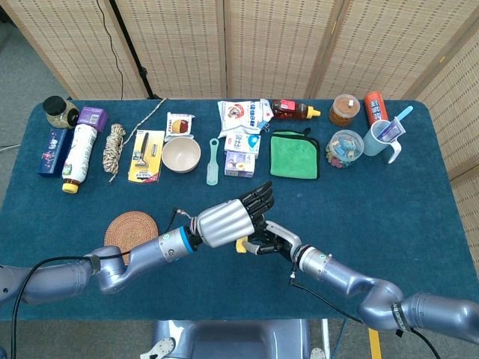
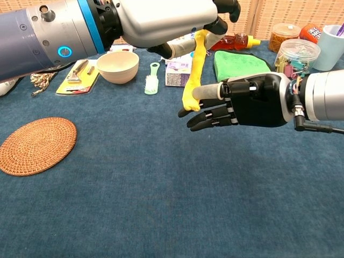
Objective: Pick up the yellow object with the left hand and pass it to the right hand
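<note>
— Along the far edge, what lies about?
— Left to right: woven coaster (image 2: pixel 36 145) nearer, bowl (image 2: pixel 117 65), green cloth (image 2: pixel 241 60), clip jar (image 2: pixel 297 54); none blocks the hands. Labels are too small to read.
— And the yellow object (image 2: pixel 193 75)?
— Long, thin, slightly bent, hanging mid-table, its top pinched by the left hand (image 2: pixel 161 21). Right hand (image 2: pixel 242 101) holds its lower end, fingers extended.

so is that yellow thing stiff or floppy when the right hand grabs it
Probably soft: the yellow object hangs long and slightly bent from the left hand. Likely light, held at both ends. It may bend as the right hand closes.
</note>
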Controlling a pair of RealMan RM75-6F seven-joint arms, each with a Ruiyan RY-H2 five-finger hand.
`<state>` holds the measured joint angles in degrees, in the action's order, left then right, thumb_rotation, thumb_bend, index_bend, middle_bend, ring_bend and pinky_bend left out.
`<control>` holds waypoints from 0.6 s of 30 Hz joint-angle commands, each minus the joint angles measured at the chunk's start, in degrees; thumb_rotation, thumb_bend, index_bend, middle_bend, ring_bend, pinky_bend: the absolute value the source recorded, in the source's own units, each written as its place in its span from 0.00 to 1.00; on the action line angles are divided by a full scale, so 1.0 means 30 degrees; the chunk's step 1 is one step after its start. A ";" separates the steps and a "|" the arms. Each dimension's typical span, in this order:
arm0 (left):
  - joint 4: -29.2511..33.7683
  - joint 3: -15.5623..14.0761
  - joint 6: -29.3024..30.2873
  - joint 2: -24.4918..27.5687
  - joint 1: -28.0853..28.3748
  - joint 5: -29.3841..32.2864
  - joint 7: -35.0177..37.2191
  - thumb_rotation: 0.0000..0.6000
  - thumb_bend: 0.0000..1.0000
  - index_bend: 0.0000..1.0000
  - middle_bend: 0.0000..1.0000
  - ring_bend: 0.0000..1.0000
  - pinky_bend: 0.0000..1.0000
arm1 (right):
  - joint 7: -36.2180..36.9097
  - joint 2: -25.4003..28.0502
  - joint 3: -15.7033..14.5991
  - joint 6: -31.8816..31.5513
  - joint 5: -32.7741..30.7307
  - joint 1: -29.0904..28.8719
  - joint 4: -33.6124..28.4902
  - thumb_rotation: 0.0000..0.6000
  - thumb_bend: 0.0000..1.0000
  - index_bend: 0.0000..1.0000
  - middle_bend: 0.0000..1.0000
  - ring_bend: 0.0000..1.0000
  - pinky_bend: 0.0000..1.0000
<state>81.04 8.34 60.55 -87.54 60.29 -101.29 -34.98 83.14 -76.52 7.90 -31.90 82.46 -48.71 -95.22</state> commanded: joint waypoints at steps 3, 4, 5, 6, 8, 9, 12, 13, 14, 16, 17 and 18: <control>0.0013 0.0021 0.0058 0.0062 -0.0034 0.0051 0.0005 1.00 0.55 0.69 0.26 0.14 0.03 | -0.0090 0.0067 -0.0027 0.0107 0.0112 -0.0032 -0.0088 1.00 0.58 0.63 0.41 0.40 0.13; 0.0022 0.0027 0.0076 0.0083 -0.0045 0.0065 0.0012 1.00 0.55 0.69 0.27 0.14 0.03 | -0.0098 0.0079 -0.0035 0.0127 0.0134 -0.0038 -0.0092 1.00 0.58 0.63 0.41 0.40 0.13; 0.0029 0.0046 0.0101 0.0110 -0.0056 0.0083 0.0014 1.00 0.55 0.69 0.27 0.14 0.03 | -0.0127 0.0100 -0.0059 0.0157 0.0184 -0.0051 -0.0093 1.00 0.58 0.63 0.41 0.40 0.13; 0.0039 0.0083 0.0150 0.0147 -0.0081 0.0123 0.0017 1.00 0.55 0.69 0.27 0.14 0.03 | -0.0130 0.0120 -0.0081 0.0170 0.0224 -0.0051 -0.0107 1.00 0.58 0.63 0.41 0.40 0.13; 0.0056 0.0144 0.0215 0.0227 -0.0128 0.0208 0.0024 1.00 0.55 0.69 0.27 0.14 0.03 | -0.0134 0.0153 -0.0108 0.0185 0.0279 -0.0053 -0.0132 1.00 0.58 0.64 0.41 0.41 0.13; 0.0068 0.0156 0.0234 0.0258 -0.0150 0.0242 0.0028 1.00 0.55 0.70 0.28 0.14 0.03 | -0.0126 0.0172 -0.0126 0.0184 0.0316 -0.0050 -0.0146 1.00 0.58 0.64 0.41 0.41 0.13; 0.0092 0.0146 0.0222 0.0409 -0.0229 0.0365 0.0037 1.00 0.55 0.70 0.28 0.15 0.03 | -0.0114 0.0216 -0.0156 0.0141 0.0356 -0.0024 -0.0159 1.00 0.58 0.64 0.42 0.42 0.13; 0.0093 0.0123 0.0227 0.0435 -0.0240 0.0350 0.0019 1.00 0.55 0.70 0.28 0.15 0.03 | -0.0111 0.0224 -0.0162 0.0122 0.0364 -0.0015 -0.0171 1.00 0.58 0.64 0.42 0.42 0.13; 0.0092 0.0096 0.0234 0.0439 -0.0256 0.0342 0.0009 1.00 0.55 0.70 0.28 0.15 0.03 | -0.0126 0.0233 -0.0173 0.0119 0.0385 -0.0017 -0.0182 1.00 0.58 0.64 0.42 0.42 0.13; 0.0081 0.0059 0.0250 0.0447 -0.0287 0.0344 0.0006 1.00 0.55 0.70 0.28 0.15 0.03 | -0.0154 0.0246 -0.0191 0.0106 0.0408 -0.0018 -0.0206 1.00 0.58 0.64 0.42 0.42 0.13; 0.0076 0.0052 0.0257 0.0446 -0.0294 0.0344 0.0003 1.00 0.55 0.70 0.28 0.15 0.03 | -0.0164 0.0248 -0.0196 0.0100 0.0416 -0.0019 -0.0218 1.00 0.58 0.64 0.42 0.42 0.13; 0.0034 0.0086 0.0304 0.0450 -0.0312 0.0369 -0.0020 1.00 0.55 0.70 0.28 0.15 0.03 | -0.0200 0.0273 -0.0216 0.0101 0.0453 -0.0028 -0.0239 1.00 0.58 0.64 0.42 0.42 0.14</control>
<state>81.21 8.52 61.38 -86.20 59.38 -100.24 -35.01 82.59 -75.73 7.28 -31.60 83.77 -48.78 -95.91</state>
